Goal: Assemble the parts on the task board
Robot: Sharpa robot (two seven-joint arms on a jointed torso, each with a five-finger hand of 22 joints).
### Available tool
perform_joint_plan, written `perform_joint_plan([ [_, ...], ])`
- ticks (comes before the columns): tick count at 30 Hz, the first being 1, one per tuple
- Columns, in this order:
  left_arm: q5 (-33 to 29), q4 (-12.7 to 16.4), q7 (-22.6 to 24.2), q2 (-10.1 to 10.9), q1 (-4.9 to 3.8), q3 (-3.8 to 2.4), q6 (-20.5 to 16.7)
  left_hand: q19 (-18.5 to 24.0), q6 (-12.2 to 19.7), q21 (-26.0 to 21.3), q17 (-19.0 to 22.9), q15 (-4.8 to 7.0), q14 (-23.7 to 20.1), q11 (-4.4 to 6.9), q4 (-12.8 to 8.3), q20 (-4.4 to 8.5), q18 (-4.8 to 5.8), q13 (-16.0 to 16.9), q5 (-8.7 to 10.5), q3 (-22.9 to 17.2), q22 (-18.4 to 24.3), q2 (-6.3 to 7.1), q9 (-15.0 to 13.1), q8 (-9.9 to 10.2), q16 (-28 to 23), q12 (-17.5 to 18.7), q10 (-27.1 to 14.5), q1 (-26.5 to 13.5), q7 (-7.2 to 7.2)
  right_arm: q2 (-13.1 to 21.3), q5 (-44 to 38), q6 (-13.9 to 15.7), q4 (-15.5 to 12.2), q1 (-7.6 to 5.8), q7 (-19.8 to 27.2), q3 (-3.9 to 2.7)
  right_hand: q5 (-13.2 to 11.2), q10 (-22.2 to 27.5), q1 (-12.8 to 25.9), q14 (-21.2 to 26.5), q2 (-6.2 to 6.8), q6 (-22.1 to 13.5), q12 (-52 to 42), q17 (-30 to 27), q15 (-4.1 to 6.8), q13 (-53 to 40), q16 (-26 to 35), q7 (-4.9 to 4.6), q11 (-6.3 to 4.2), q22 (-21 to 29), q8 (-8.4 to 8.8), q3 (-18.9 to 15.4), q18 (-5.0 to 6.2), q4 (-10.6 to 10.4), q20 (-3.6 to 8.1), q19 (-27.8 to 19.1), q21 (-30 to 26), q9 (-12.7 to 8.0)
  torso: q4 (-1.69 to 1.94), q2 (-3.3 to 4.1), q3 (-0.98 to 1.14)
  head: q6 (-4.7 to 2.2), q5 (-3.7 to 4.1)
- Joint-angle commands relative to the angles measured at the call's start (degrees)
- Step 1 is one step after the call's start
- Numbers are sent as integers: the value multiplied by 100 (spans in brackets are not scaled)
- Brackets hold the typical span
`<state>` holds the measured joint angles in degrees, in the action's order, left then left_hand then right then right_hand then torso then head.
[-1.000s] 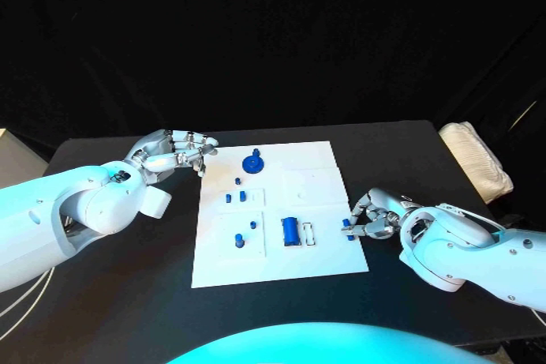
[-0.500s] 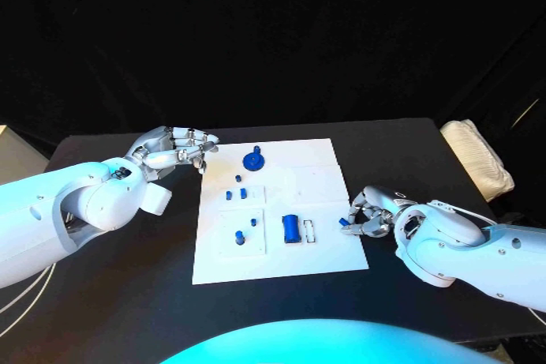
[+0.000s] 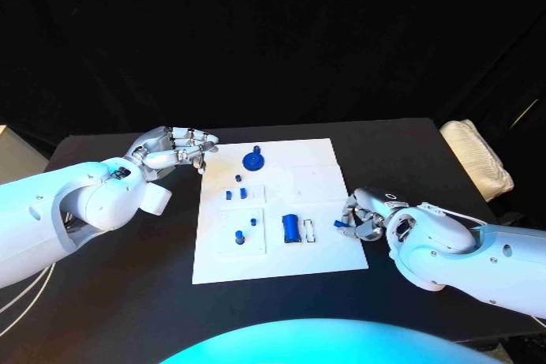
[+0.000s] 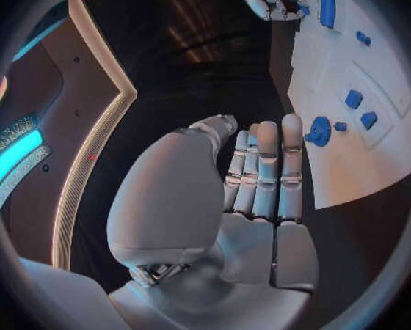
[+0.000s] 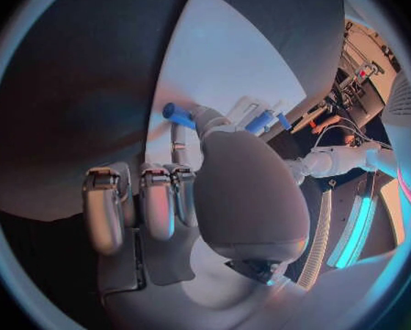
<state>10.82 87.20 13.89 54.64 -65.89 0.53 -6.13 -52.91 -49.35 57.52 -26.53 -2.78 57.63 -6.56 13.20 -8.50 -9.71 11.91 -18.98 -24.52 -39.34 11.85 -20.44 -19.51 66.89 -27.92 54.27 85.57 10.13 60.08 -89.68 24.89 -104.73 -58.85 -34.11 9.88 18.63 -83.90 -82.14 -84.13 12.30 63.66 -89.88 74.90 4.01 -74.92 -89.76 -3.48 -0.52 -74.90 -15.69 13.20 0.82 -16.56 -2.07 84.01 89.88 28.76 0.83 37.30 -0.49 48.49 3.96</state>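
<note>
The white task board (image 3: 322, 192) lies in the middle of the table. On it are a round blue part (image 3: 255, 160), a blue block (image 3: 291, 229) and several small blue pieces (image 3: 236, 195). My right hand (image 3: 364, 217) hovers at the board's right edge and pinches a small blue peg (image 3: 340, 223) between thumb and finger; the right wrist view shows that peg (image 5: 178, 115) at the fingertips over the board (image 5: 224, 59). My left hand (image 3: 177, 149) rests off the board's far left corner, holding nothing, its fingers (image 4: 265, 172) straight and side by side near the round part (image 4: 318, 130).
A folded white cloth (image 3: 476, 165) lies at the table's right edge. A pale box (image 3: 12, 155) stands off the table's left side. Black tabletop surrounds the board on all sides.
My right hand has shifted a little left, onto the board's right edge, carrying the blue peg. The left hand has barely moved.
</note>
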Motion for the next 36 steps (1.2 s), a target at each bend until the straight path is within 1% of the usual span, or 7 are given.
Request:
perform_joint_plan([
  [1, -9, 13, 15, -8, 0, -3, 95, 37, 23, 35, -7, 1, 2, -9, 15, 10, -83, -7, 19, 0, -8, -28, 8, -34, -20, -2, 42, -27, 22, -12, -79, -275, 2, 91, -226, 79, 372, -610, -22, -587, 89, 57, -12, 1510, 44, -1508, -24, 14, -44, -1510, -4, 394, -82, 83, 35, 599, 12, -242, 5, -2, -3, 1, -4],
  [8, -5, 14, 6, -10, 0, -3, 80, 39, 24, 37, -8, 1, 2, -9, 12, 10, -84, -9, 18, -3, -10, -31, 9, -35, -20, -1, 39, -22, 22, 40, 703, 344, -186, -79, -1, 67, 773, -610, 180, -587, 169, 54, -12, 1510, 60, -1508, -24, 31, -65, -1510, -121, 1234, -82, 327, 53, 599, 12, -113, 6, 0, -7, -4, -6],
  [14, -4, 17, -1, -16, 0, -3, 73, 39, 24, 37, -8, 1, 2, -9, 12, 10, -84, -9, 18, -3, -10, -31, 9, -35, -20, -1, 39, -22, 22, 41, 1676, 820, -359, -240, 491, 61, 703, -610, 556, -587, 145, -74, -12, 1510, 52, -1508, -24, 20, -52, -1510, -251, 1680, -82, 630, 45, 599, 12, 64, 0, 2, -3, -3, -10],
  [23, -3, 32, -5, -18, -1, -3, 62, 40, 22, 39, -10, 3, 3, -7, 6, 11, -84, -10, 17, -8, -12, -38, 10, -38, -20, -3, 41, -13, 21, -166, 2528, 934, -385, -293, 518, 60, 342, -610, 968, -587, 158, -119, -12, 1510, 57, -1508, -24, 36, -62, -1510, -313, 1791, -82, 768, 46, 599, 12, 147, -1, 5, -2, 12, -12],
  [27, -1, 36, -15, -17, -1, -3, 45, 40, 21, 40, -11, 3, 3, -7, 5, 11, -84, -10, 16, -9, -12, -39, 11, -39, -20, -3, 42, -11, 20, -284, 2740, 937, -325, -264, 436, 62, 265, -610, 1225, -587, 195, -109, -12, 1510, 55, -1508, -24, 37, -60, -1510, -321, 1721, -82, 723, 45, 599, 12, 154, 0, 3, 2, 22, -38],
  [30, 0, 36, -20, -16, -1, -3, 39, 40, 21, 40, -11, 3, 3, -7, 5, 11, -84, -10, 17, -9, -13, -40, 11, -40, -20, -3, 42, -11, 20, -366, 2853, 940, -284, -231, 358, 62, 11, -610, 1461, -587, 212, -97, -12, 1510, 54, -1508, -24, 34, -58, -1510, -316, 1599, -82, 647, 45, 599, 12, 146, -2, 2, 3, 27, -35],
  [36, 1, 39, -26, -15, -1, -3, 43, 40, 21, 40, -11, 3, 3, -7, 5, 11, -84, -10, 17, -9, -13, -40, 11, -40, -20, -3, 42, -11, 20, -491, 2884, 966, -197, -192, 219, 63, -71, -610, 1641, -587, 214, -79, -12, 1510, 52, -1508, -24, 35, -57, -1510, -311, 1468, -82, 572, 44, 599, 12, 134, -2, 3, 6, 28, -30],
])
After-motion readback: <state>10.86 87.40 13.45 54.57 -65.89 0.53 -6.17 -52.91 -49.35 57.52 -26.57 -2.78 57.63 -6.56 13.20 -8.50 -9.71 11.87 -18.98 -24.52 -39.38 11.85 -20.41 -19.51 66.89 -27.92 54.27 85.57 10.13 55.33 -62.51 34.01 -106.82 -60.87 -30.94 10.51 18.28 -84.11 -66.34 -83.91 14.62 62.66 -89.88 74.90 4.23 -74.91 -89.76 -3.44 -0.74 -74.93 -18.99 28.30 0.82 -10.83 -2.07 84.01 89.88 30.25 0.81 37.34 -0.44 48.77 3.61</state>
